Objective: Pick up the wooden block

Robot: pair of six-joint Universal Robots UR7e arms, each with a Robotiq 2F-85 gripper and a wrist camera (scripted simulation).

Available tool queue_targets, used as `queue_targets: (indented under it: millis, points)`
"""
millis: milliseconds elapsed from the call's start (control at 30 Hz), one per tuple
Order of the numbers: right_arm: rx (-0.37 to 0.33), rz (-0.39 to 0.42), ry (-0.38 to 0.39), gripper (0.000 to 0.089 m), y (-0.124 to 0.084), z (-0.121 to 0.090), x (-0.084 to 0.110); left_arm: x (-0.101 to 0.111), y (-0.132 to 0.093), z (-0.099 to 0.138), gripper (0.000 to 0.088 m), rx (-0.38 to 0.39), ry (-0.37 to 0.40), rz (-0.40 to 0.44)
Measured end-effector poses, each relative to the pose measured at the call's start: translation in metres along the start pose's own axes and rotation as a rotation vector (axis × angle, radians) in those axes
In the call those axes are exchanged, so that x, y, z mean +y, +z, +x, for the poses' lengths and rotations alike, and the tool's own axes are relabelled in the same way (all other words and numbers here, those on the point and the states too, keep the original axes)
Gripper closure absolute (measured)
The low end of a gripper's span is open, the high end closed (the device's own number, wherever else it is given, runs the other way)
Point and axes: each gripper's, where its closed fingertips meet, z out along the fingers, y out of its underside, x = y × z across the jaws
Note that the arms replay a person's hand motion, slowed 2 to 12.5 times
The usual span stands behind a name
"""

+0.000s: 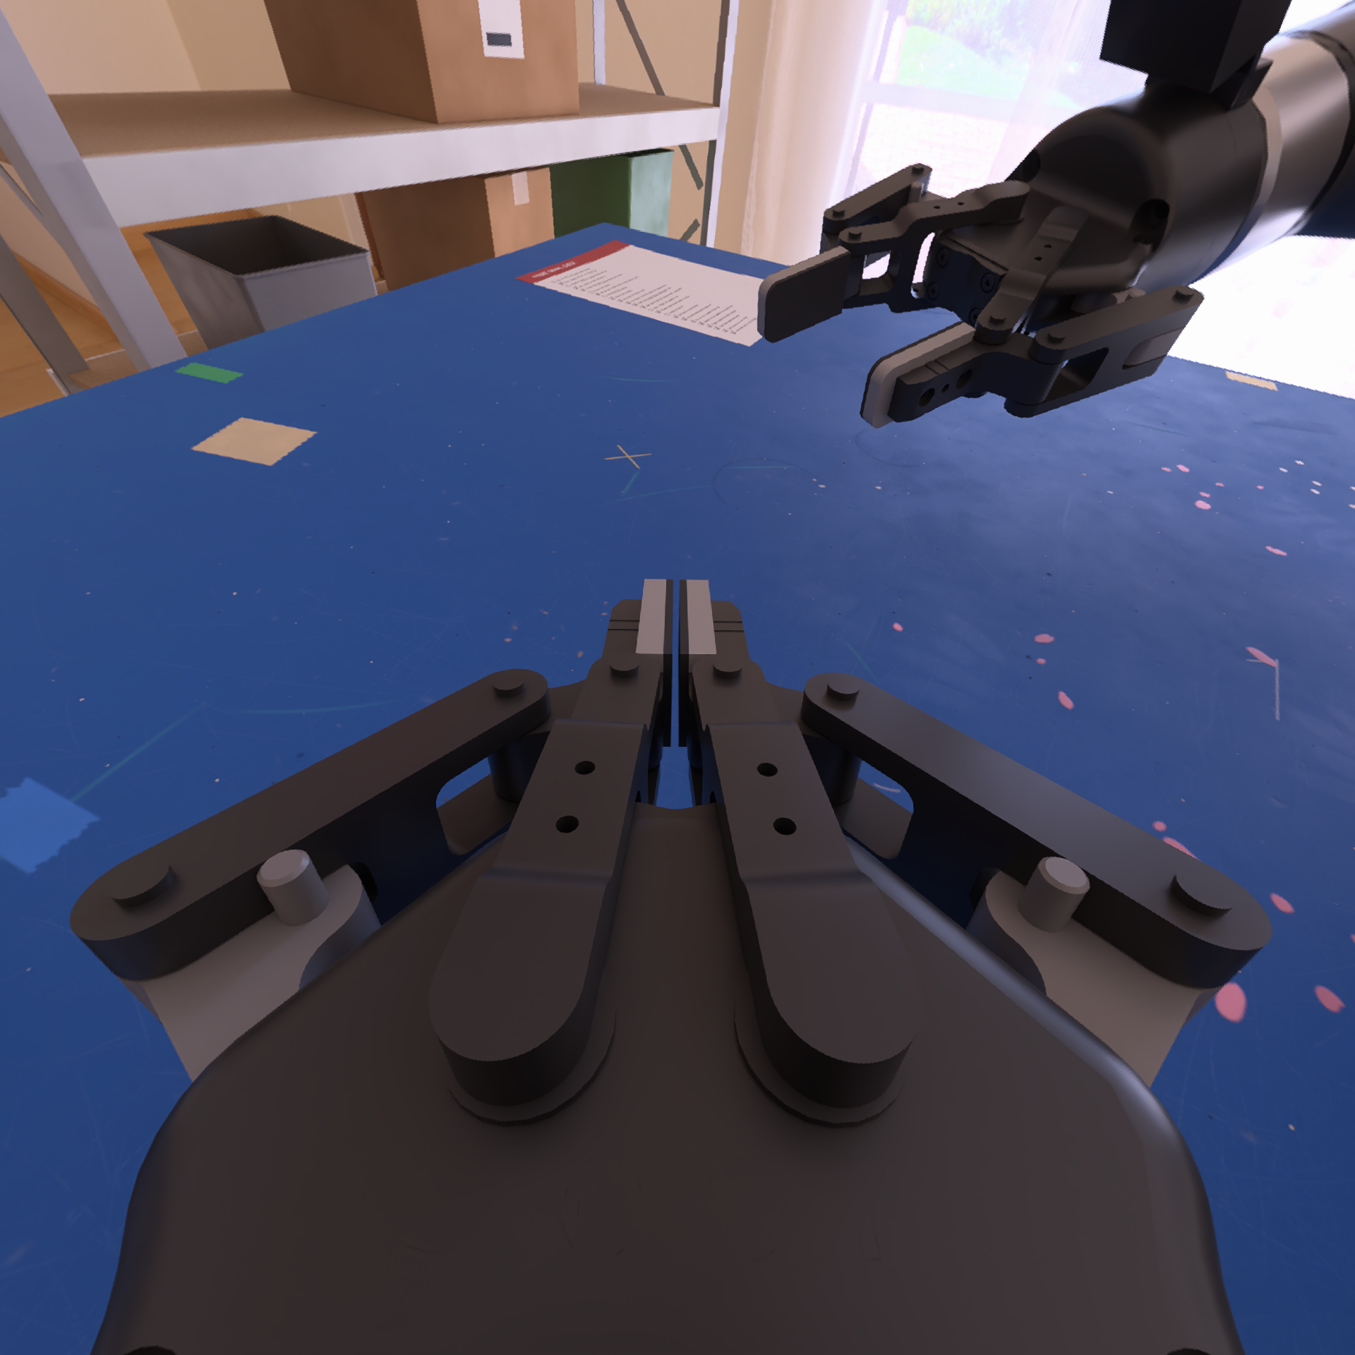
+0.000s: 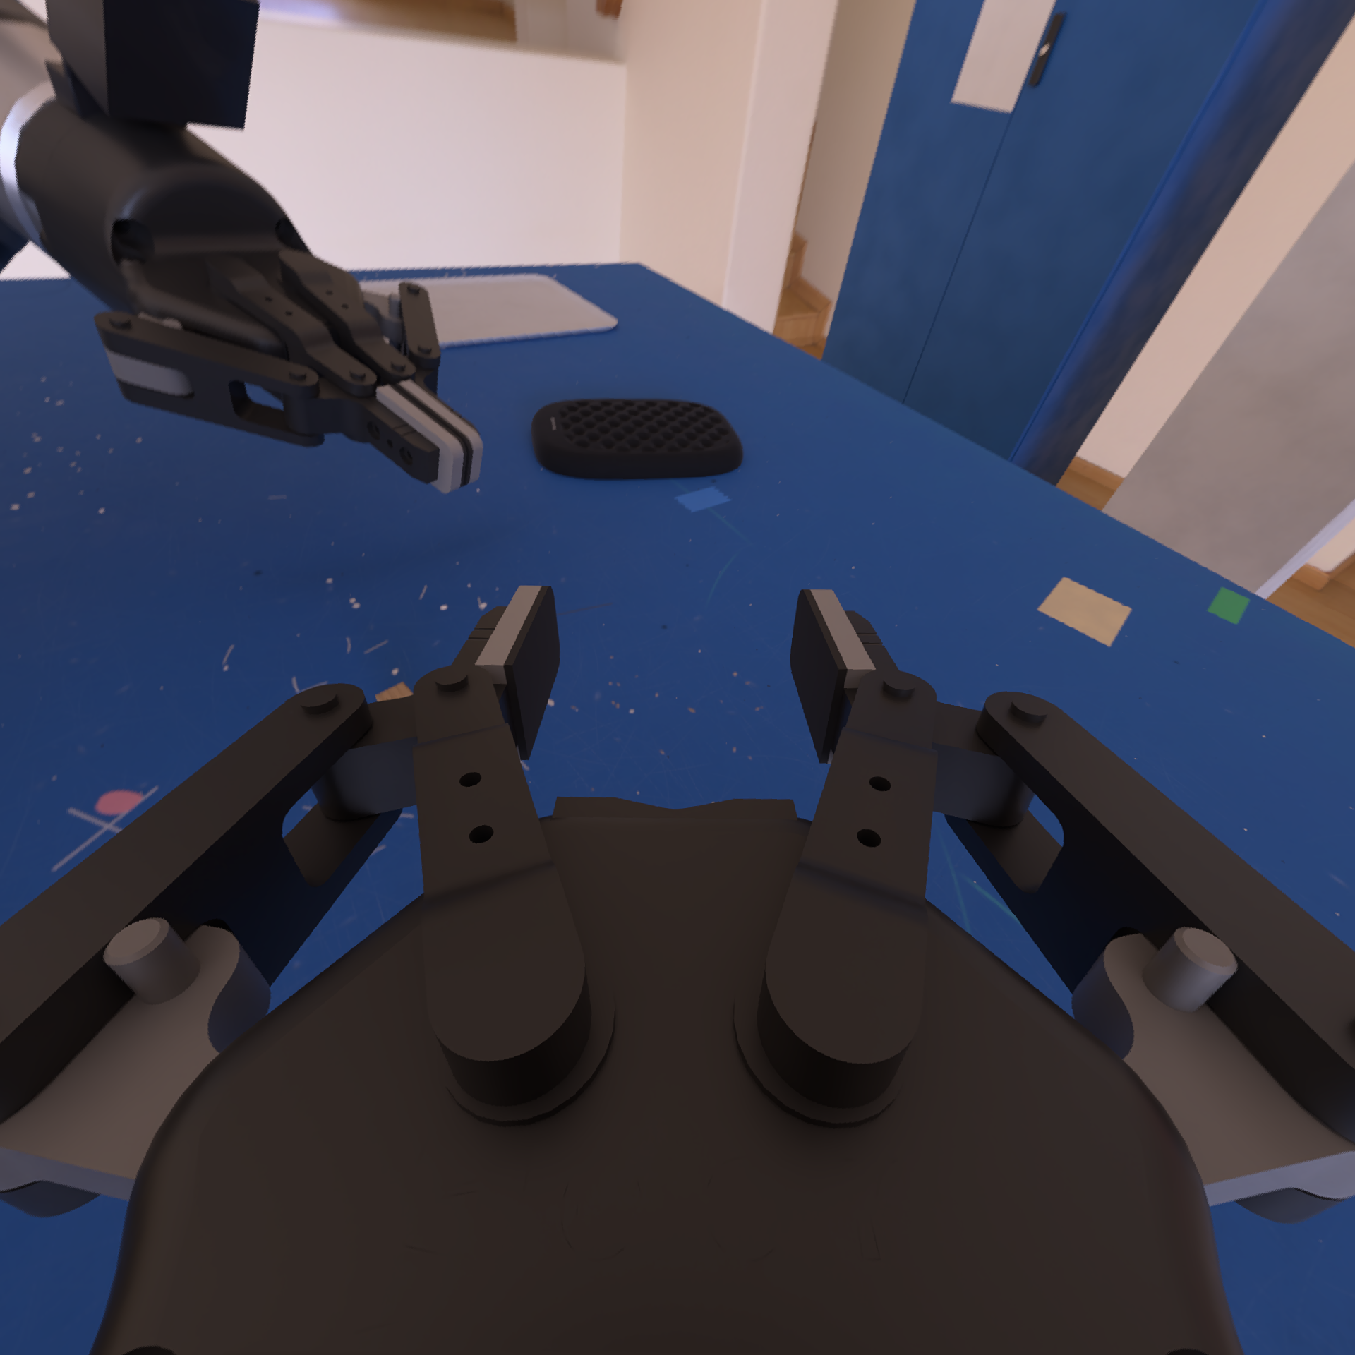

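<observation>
No whole wooden block shows in either view. In the right wrist view a small tan corner peeks out behind my right gripper's left finger linkage, low on the blue table; I cannot tell what it is. My right gripper is open and empty, hovering above the table. It also shows in the left wrist view, open, at the upper right. My left gripper is shut on nothing, above the bare blue table. It also shows in the right wrist view at the upper left.
A black perforated pad and a flat grey mat lie on the table's far side. A printed sheet lies near the far edge. Tan and green tape patches mark the table. A grey bin and shelves stand beyond.
</observation>
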Motion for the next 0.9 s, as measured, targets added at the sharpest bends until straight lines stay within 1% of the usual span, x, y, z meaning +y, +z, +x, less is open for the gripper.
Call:
queue_targets:
  millis: [100,167,200,233,300,367,433,500,633,700,900]
  points:
    - [0.048,0.058,0.025,0.0346,-0.003,-0.002,-0.006,-0.001,-0.003,0.002,0.0882,-0.013,0.001,0.014]
    - [0.080,0.091,0.031,0.0385,-0.005,-0.003,-0.007,0.002,-0.003,0.003,0.0882,-0.023,0.004,0.012]
    - [0.093,0.105,0.031,0.0423,-0.005,-0.003,-0.007,0.003,-0.002,0.004,0.0882,-0.025,0.006,0.008]
    - [0.105,0.118,0.031,0.0461,-0.005,-0.003,-0.007,0.006,-0.001,0.004,0.0882,-0.025,0.008,0.002]
    - [0.123,0.142,0.034,0.0566,-0.006,-0.003,-0.005,0.010,0.001,0.005,0.0882,-0.025,0.009,-0.008]
    - [0.130,0.160,0.043,0.0704,-0.006,-0.002,-0.003,0.015,0.004,0.005,0.0882,-0.028,0.011,-0.019]
    - [0.128,0.169,0.051,0.0840,-0.005,-0.003,0.000,0.020,0.007,0.004,0.0839,-0.032,0.015,-0.035]
    - [0.126,0.171,0.054,0.0893,-0.006,-0.002,0.003,0.025,0.010,0.003,0.0778,-0.039,0.019,-0.053]
    - [0.138,0.175,0.055,0.0893,-0.007,0.003,0.008,0.032,0.015,0.004,0.0668,-0.038,0.025,-0.079]
    - [0.140,0.181,0.065,0.0893,-0.008,0.005,0.009,0.034,0.018,0.006,0.0637,-0.031,0.032,-0.089]
    - [0.153,0.206,0.095,0.0893,-0.012,0.010,0.007,0.038,0.020,0.010,0.0630,-0.021,0.076,-0.123]
